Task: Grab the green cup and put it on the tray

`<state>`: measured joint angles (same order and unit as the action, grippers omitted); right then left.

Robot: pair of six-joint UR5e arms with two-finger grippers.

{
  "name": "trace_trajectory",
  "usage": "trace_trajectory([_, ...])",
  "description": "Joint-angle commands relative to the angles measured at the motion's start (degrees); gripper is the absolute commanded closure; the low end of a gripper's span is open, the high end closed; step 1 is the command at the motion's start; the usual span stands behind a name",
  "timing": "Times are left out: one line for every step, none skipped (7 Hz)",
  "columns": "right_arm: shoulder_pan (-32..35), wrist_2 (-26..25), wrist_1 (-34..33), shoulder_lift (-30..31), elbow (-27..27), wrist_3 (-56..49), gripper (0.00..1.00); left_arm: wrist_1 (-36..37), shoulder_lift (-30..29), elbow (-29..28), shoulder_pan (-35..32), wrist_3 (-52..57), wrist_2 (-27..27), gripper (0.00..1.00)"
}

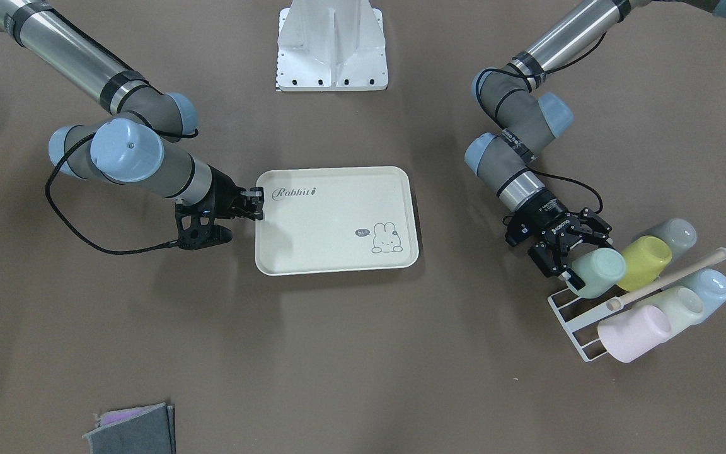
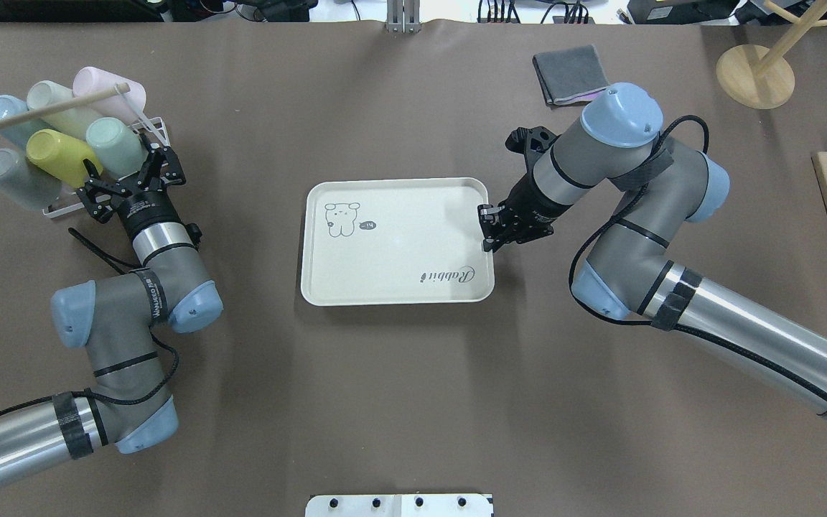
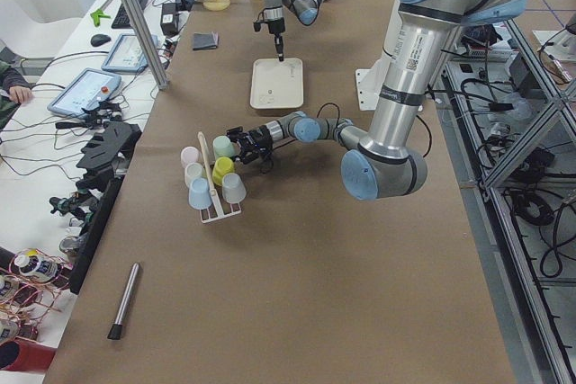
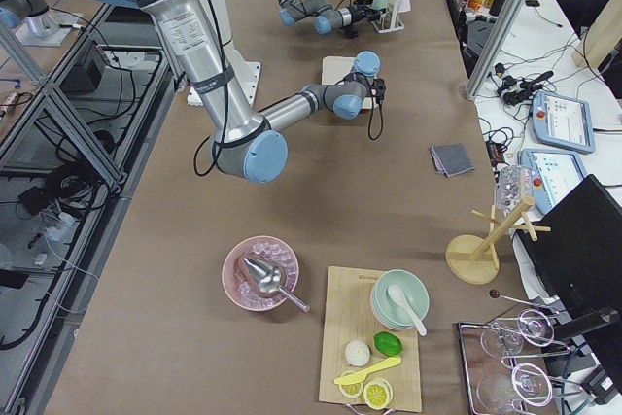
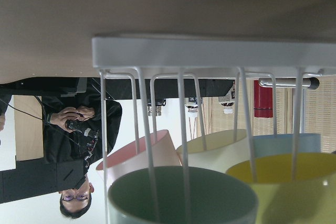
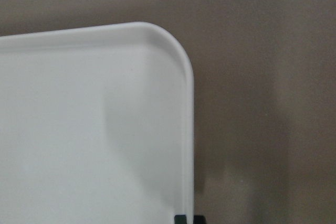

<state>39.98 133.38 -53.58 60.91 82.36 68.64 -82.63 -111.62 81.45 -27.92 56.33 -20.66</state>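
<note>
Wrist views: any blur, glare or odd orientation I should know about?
Left wrist view: upside down, table on top; the green cup rim is near and soft, white rack wires sharper, background bright. Right wrist view: the tray corner slightly soft, faint shadow on it, no glare.

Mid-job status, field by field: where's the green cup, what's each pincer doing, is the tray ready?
green cup: upside down in the white rack, mouth toward table, not lifted
left pincer: open, around the cup's sides
right pincer: shut on the rim of the tray
tray: flat on table, holds no cup
</note>
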Motion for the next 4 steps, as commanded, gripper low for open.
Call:
trace_trajectory([-0.78,-0.22,0.23,0.62,0.7,0.18,1.0,0.01,0.0,-0.32,-0.03,0.01,0.0,0.02])
trace_trajectory([-1.3,-0.57,0.15,0.53,0.7,0.18,1.0,-0.08,0.0,-0.41,-0.03,0.01,0.0,0.04])
trace_trajectory([-1.74,-1.18,0.15,0.53,0.7,0.18,1.0,-0.08,-0.09,-0.32,-0.03,0.01,0.0,0.26])
trace_trajectory([-1.75,-1.36,-0.2,0.44,0.35,0.18,1.0,-0.08,-0.18,-0.32,-0.03,0.01,0.0,0.35])
